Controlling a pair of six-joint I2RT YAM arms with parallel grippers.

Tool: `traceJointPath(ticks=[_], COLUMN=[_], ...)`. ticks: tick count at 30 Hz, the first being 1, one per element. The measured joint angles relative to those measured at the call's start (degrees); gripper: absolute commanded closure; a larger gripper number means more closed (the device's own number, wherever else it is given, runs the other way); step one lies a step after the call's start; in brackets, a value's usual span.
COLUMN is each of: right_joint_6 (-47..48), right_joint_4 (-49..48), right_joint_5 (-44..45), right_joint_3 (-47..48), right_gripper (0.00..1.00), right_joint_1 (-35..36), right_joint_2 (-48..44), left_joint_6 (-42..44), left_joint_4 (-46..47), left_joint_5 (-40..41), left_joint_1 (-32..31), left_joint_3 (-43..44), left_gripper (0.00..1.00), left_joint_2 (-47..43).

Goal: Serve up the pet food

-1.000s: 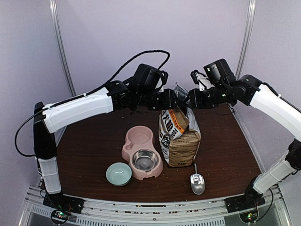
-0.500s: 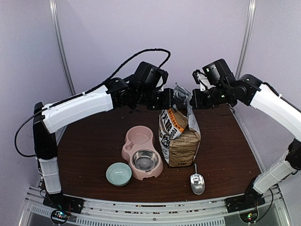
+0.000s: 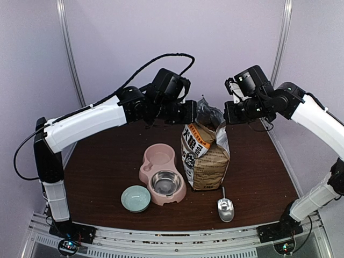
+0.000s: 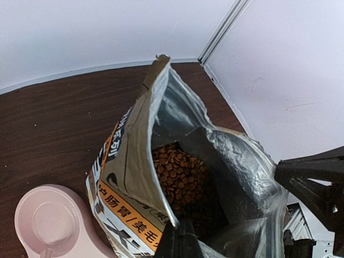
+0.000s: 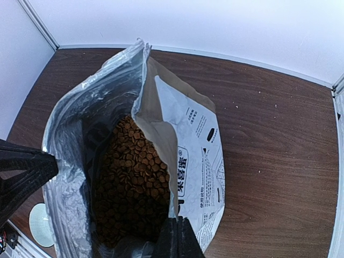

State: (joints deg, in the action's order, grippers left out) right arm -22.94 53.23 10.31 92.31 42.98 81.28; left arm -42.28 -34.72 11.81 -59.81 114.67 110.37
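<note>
The pet food (image 4: 180, 177) is reddish-brown kibble inside the open brown-and-white paper bag (image 3: 205, 161), which stands upright mid-table. The kibble also shows in the right wrist view (image 5: 131, 172). My left gripper (image 3: 193, 114) is shut on the bag's left top rim (image 4: 161, 209), seen at the bottom of its wrist view (image 4: 180, 224). My right gripper (image 3: 226, 115) is shut on the bag's right top rim (image 5: 185, 204), seen at the bottom of its wrist view (image 5: 177, 221). The two grippers hold the foil-lined mouth spread open.
A pink double bowl (image 3: 159, 156) with a steel insert (image 3: 165, 184) stands left of the bag. A small teal bowl (image 3: 135, 198) sits in front of it. A metal scoop (image 3: 225, 208) lies near the front, right of the bag.
Both grippers have moved apart, each holding its side of the rim. The bag's mouth has widened and the kibble is exposed.
</note>
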Motion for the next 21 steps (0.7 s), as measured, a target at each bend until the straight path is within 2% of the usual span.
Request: traceJointPath(ticks=[1, 2, 5, 7, 10, 13, 16, 21], right_joint_6=[-0.02, -0.04, -0.17, 0.11, 0.79, 1.27, 1.29, -1.97], right_joint_4=[-0.11, -0.28, -0.85, -1.62, -2.91, -5.05, -7.28, -8.87], right_joint_5=[0.2, 0.28, 0.5, 0.92, 1.16, 1.2, 0.98, -0.2], right_joint_3=[-0.39, -0.76, -1.51, -1.51, -1.99, -4.5, -9.77, -24.76], right_gripper=[1.0, 0.95, 0.68, 0.52, 0.38, 0.3, 0.26, 0.25], right_joint_1=[0.02, 0.02, 0.02, 0.0, 0.0, 0.0, 0.0, -0.15], right_joint_2=[-0.31, -0.59, -1.33, -2.21, -5.31, -10.78, -16.46, -24.61], left_joint_6=[0.0, 0.0, 0.68, 1.36, 2.56, 3.45, 3.78, 2.23], left_joint_4=[-0.09, -0.11, 0.15, 0.87, 3.85, 9.16, 15.13, 21.92], left_joint_5=[0.13, 0.24, 0.79, 1.49, 2.62, 3.78, 5.35, 9.86], left_joint_1=[-0.02, -0.04, -0.28, -0.59, -1.22, -1.92, -2.62, -3.58], left_joint_3=[0.0, 0.0, -0.02, -0.9, -5.55, -13.38, -23.04, -38.95], left_gripper=[0.89, 0.78, 0.46, 0.35, 0.29, 0.28, 0.27, 0.24], left_joint_2=[-0.07, -0.13, -0.42, -1.62, -5.86, -12.0, -18.8, -28.63])
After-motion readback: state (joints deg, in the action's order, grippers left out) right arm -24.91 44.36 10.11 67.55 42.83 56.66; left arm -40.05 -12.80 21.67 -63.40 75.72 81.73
